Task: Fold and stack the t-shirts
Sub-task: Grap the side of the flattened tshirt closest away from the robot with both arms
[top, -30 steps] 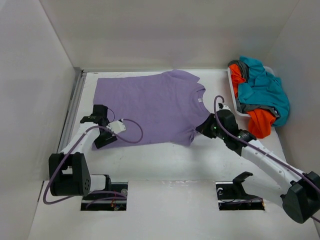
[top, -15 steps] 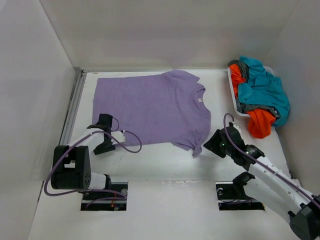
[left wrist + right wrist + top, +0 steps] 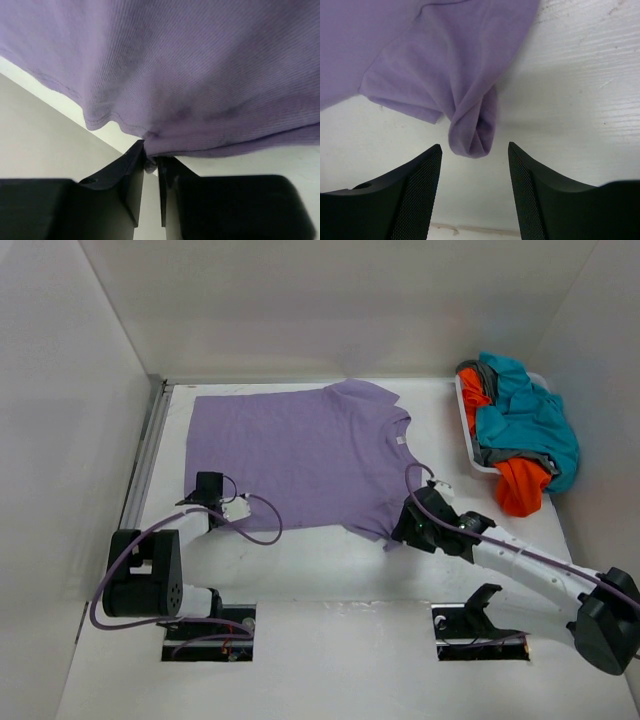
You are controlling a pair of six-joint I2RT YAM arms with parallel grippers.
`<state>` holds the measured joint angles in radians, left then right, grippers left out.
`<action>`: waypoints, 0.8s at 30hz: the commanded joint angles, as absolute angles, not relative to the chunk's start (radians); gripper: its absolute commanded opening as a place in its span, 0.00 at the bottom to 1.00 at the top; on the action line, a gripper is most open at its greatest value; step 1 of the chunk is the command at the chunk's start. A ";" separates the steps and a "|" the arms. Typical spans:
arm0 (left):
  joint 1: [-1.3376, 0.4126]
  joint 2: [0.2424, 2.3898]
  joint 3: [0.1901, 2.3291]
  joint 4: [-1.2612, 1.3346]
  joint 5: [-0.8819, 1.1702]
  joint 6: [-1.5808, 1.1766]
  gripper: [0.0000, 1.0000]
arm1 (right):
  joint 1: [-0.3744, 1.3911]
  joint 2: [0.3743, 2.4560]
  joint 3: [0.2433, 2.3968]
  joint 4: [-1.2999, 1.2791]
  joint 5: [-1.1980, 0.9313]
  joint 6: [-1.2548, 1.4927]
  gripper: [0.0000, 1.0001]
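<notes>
A lavender t-shirt (image 3: 300, 455) lies spread flat on the white table, neck toward the right. My left gripper (image 3: 207, 490) is at its near left corner. In the left wrist view that gripper (image 3: 151, 160) is shut on the hem of the lavender t-shirt (image 3: 200, 75). My right gripper (image 3: 405, 525) stands open at the near right sleeve. In the right wrist view its jaws (image 3: 474, 147) flank the bunched sleeve tip (image 3: 472, 132) without touching it. The teal t-shirt (image 3: 525, 415), orange t-shirt (image 3: 520, 485) and dark grey t-shirt (image 3: 487, 373) are heaped at the right.
A white basket (image 3: 463, 410) at the back right holds the heap, and the orange cloth spills over its near rim onto the table. White walls close in the left, back and right sides. A metal rail (image 3: 145, 455) runs along the left edge.
The left gripper has closed on the shirt's near left hem. The right gripper let go of the sleeve, drew back, and now stands open at the sleeve tip again.
</notes>
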<state>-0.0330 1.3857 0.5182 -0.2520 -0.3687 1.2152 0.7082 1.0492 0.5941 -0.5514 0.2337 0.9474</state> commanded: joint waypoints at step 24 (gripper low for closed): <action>0.123 1.684 1.632 -0.394 -0.147 0.870 0.00 | 0.253 1.655 1.825 -0.530 -0.025 0.490 0.00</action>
